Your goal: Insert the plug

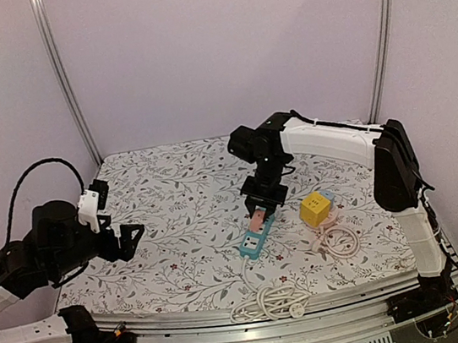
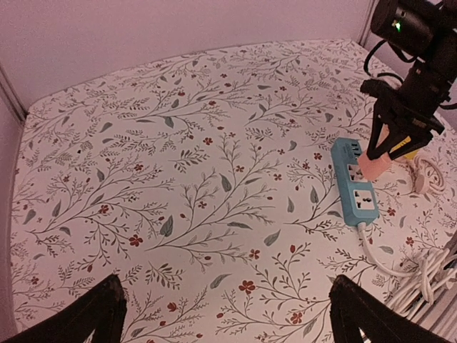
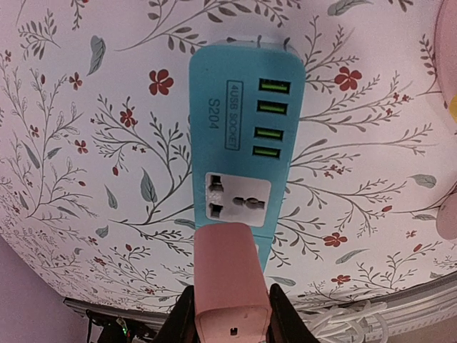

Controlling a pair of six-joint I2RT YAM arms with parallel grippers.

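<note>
My right end effector (image 3: pixel 232 316) pinches the plug (image 3: pixel 230 275), a smooth pink block with rounded corners. It hangs over the glossy teal power strip (image 3: pixel 243 93), a flat bar with four green USB slots and white sockets, lying on the flower-printed counter (image 3: pixel 86 143). My left end effector (image 2: pixel 227 311) hangs spread wide, well apart.

Held: pale pink blocky plastic plug (image 3: pixel 230 275), pinched by its sides in the right pincer (image 3: pixel 232 318), roughly upright. It hangs over the middle of the strip, on the near side of the first universal socket. Can't tell if it touches. Teal rectangular plastic power strip (image 3: pixel 239 143): flat on the floral desk (image 1: pixel 177 230), slanted. Four green USB ports at the far end, then white-faced sockets, marked "4USB SOCKET S204". White cord (image 1: pixel 269 302) exits the near end and lies coiled at the desk's front edge.
</note>
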